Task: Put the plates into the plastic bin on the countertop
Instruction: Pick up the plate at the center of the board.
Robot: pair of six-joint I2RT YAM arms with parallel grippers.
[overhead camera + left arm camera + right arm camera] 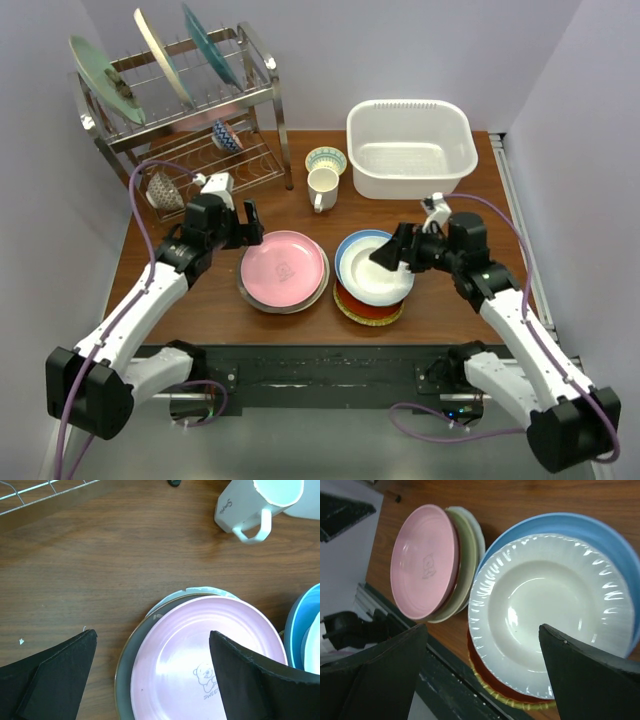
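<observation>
Two stacks of plates lie on the wood countertop [215,300]. The left stack is topped by a pink plate [284,268] [200,650] with a bear print, over a dark plate [125,665]. My left gripper [243,230] [152,632] hovers open over the pink plate's left edge, holding nothing. The right stack has a white fluted plate [378,278] [545,605] on a blue plate [600,530], a red-orange plate [485,665] and a yellow woven plate [520,702]. My right gripper [388,255] [482,626] is open above the white plate's rim. The white plastic bin [410,148] stands at the back right with nothing visible in it.
A metal wire dish rack [180,110] at the back left holds plates on edge and small bowls. A white mug [322,188] [250,505] and a small patterned bowl [326,160] stand between the rack and the bin. Walls close in both sides.
</observation>
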